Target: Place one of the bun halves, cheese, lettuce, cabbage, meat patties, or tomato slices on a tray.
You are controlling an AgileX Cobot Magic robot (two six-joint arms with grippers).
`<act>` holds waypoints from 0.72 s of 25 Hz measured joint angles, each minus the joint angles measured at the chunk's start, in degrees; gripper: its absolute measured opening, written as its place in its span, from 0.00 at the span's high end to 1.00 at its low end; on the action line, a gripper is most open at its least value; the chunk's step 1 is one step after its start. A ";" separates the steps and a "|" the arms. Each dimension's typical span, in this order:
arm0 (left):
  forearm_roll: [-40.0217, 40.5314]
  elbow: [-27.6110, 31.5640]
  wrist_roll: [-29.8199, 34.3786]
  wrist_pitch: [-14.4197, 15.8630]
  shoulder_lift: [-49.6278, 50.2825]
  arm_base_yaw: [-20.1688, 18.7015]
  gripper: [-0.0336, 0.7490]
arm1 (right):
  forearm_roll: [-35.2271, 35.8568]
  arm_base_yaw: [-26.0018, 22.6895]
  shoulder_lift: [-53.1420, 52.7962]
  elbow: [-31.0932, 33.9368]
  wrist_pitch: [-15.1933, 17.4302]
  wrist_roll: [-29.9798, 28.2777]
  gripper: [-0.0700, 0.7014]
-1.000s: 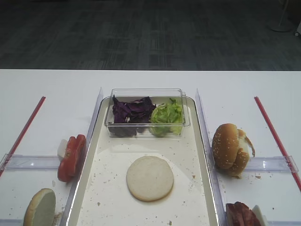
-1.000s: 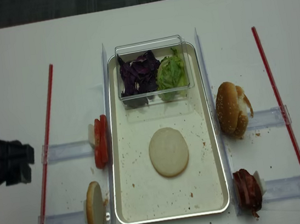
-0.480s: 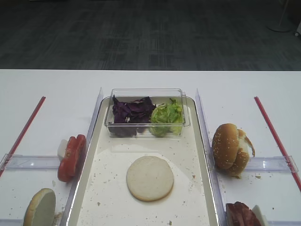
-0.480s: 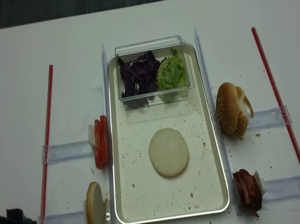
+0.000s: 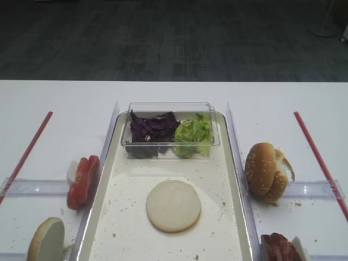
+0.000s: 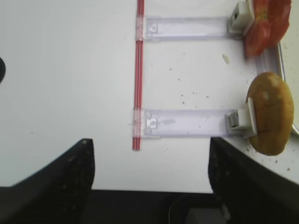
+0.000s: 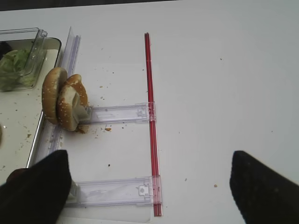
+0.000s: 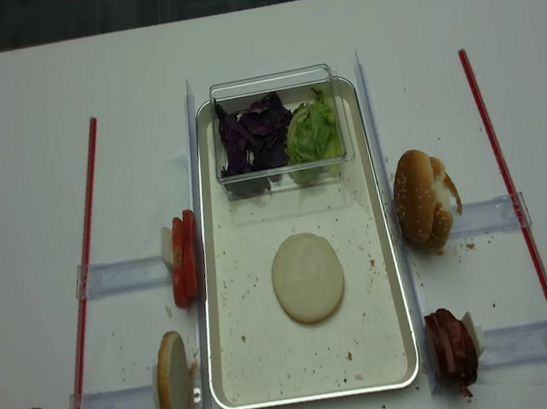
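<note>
A: Bun half (image 5: 173,205) lies flat, cut side up, in the middle of the tray (image 5: 237,217); your left gripper (image 6: 149,182) hangs with fingers spread and holding nothing, off the table's left front corner.

B: And your right gripper (image 7: 149,186)?

A: Parted too, empty, above the table's right side near the red strip (image 7: 150,116). Sesame buns (image 5: 266,172) stand upright just beside the tray's right edge.

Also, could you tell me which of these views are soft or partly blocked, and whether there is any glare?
Exterior high: sharp, evenly lit, tray shows no glare. Realsense: softer overall. Both wrist views: dark blurred fingers fill the bottom corners; the white table looks bright but not blown out.
</note>
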 joint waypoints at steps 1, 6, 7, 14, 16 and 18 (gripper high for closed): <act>0.00 0.00 0.00 0.10 -1.74 0.00 0.35 | 0.00 0.00 0.00 0.00 0.00 0.00 0.00; 0.00 0.00 0.00 0.46 -11.95 0.00 0.35 | 0.00 0.00 0.00 0.00 0.00 0.00 0.00; 0.00 0.00 0.00 0.57 -13.98 0.00 0.35 | 0.00 0.00 0.00 0.00 0.00 0.00 0.00; 0.12 0.00 0.13 1.21 -18.48 0.00 0.35 | -0.11 0.00 0.00 0.00 0.00 0.00 0.00; 0.12 0.00 0.13 1.21 -18.48 0.00 0.35 | -0.11 0.00 0.00 0.00 0.00 0.00 0.00; 0.12 0.00 0.13 1.21 -18.48 0.00 0.35 | -0.11 0.00 0.00 0.00 0.00 0.00 0.00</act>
